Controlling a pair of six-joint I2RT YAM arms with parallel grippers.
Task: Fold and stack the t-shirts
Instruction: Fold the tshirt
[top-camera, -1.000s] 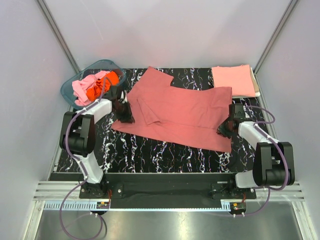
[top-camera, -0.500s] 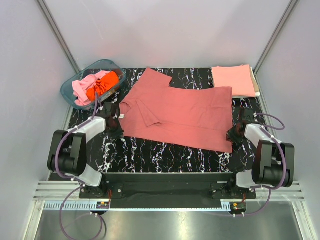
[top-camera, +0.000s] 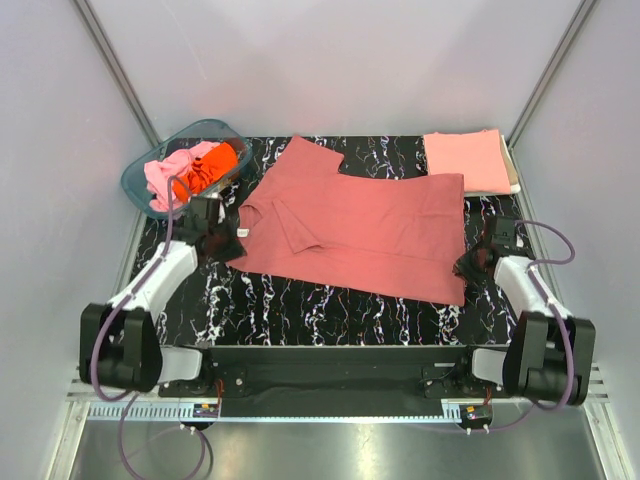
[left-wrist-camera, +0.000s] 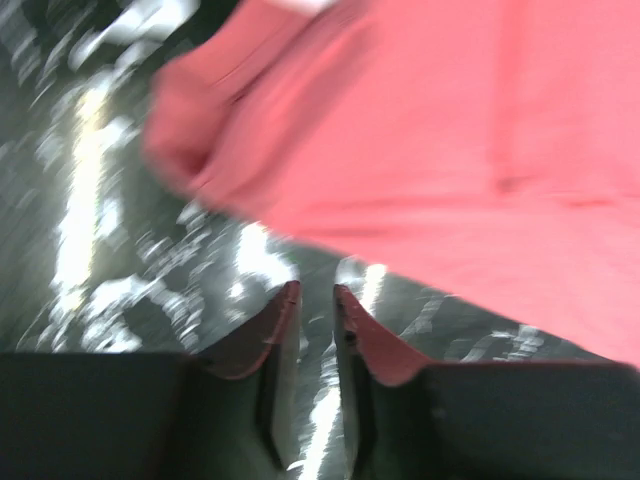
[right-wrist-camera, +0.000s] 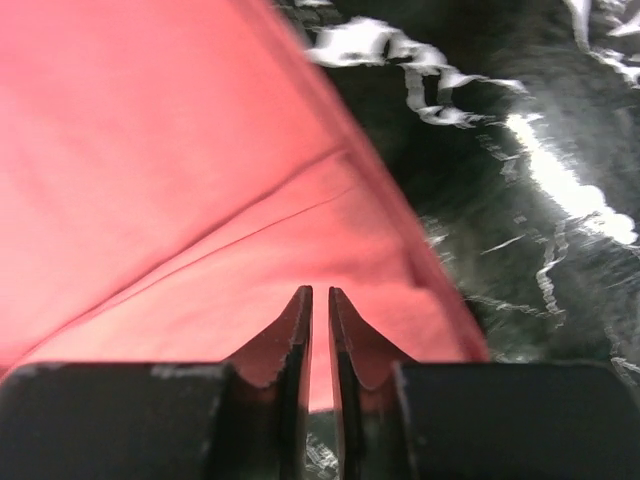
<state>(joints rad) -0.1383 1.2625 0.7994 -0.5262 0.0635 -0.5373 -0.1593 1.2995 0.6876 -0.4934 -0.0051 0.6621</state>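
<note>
The dusty brick-red t-shirt (top-camera: 370, 225) lies spread flat on the black marble table (top-camera: 300, 310), its white neck label (top-camera: 243, 232) at its left edge. My left gripper (top-camera: 224, 240) sits just left of that edge. In the left wrist view its jaws (left-wrist-camera: 316, 290) stand a little apart over bare table, with the shirt (left-wrist-camera: 450, 150) ahead and nothing between them. My right gripper (top-camera: 470, 265) is at the shirt's near right corner. Its jaws (right-wrist-camera: 319, 291) show a narrow gap over the hem (right-wrist-camera: 200, 230), gripping no cloth.
A folded salmon-pink t-shirt (top-camera: 465, 160) lies at the back right corner. At the back left a teal plastic tub (top-camera: 150, 165) holds crumpled pink (top-camera: 165, 180) and bright orange (top-camera: 210, 165) t-shirts. Grey walls close in both sides.
Both grippers have let go of the red shirt and drawn outward, the left one off its left edge, the right one to its near right corner. The shirt's left side now lies flatter.
</note>
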